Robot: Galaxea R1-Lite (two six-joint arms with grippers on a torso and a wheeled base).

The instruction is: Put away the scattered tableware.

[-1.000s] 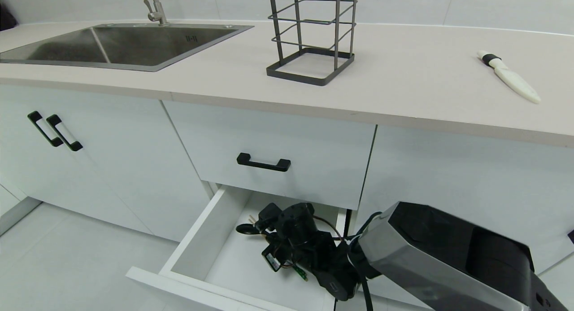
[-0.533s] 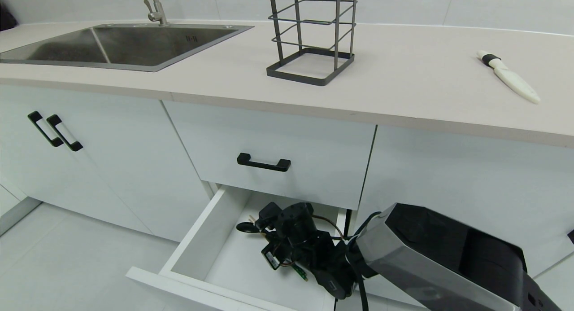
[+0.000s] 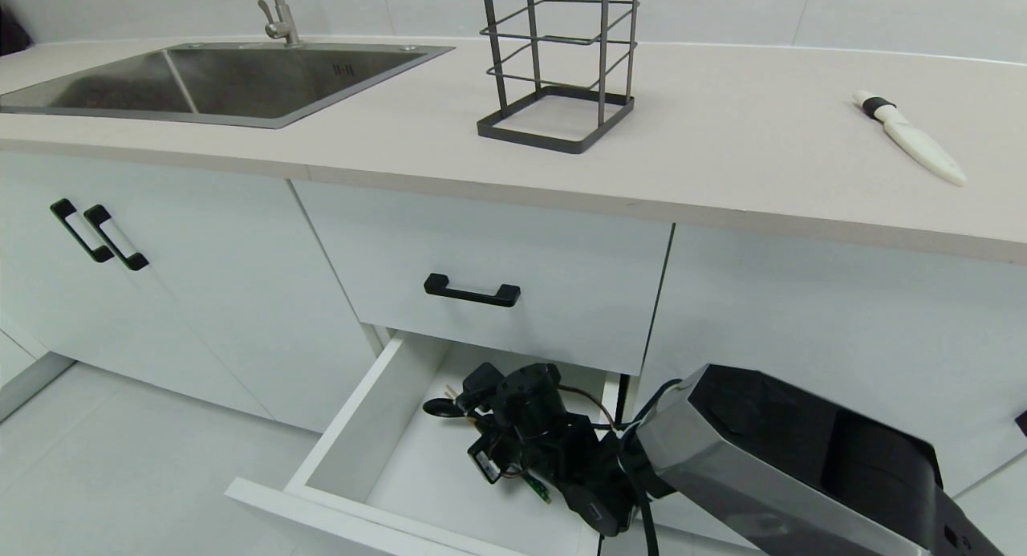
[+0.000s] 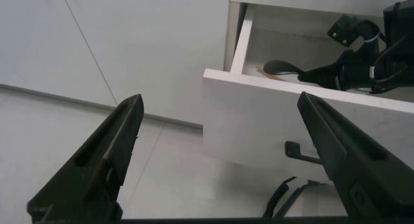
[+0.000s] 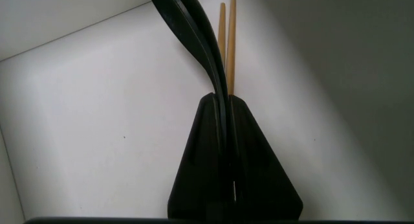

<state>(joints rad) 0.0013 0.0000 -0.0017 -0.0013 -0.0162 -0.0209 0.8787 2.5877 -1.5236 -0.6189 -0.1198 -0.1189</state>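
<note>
My right gripper [image 3: 472, 401] is inside the open lower drawer [image 3: 347, 428], shut on the handle of a black spoon [image 3: 439, 408]. The spoon's bowl hangs just above the white drawer floor. In the right wrist view the gripper [image 5: 224, 102] pinches the spoon [image 5: 191, 33], with a pair of wooden chopsticks [image 5: 227, 46] lying behind it on the drawer floor. A white knife [image 3: 911, 138] with a black band lies on the counter at the far right. My left gripper [image 4: 220, 101] is open and holds nothing, low outside the drawer [image 4: 259, 111], looking at the spoon [image 4: 282, 67].
A dark wire rack [image 3: 558, 66] stands on the counter [image 3: 722, 139] at the back middle. A steel sink [image 3: 217, 79] with a tap is at the left. A shut drawer with a black handle [image 3: 471, 291] sits just above the open one. Cabinet doors are at the left.
The right forearm has shifted very slightly; the gripper and the spoon keep their place in the drawer.
</note>
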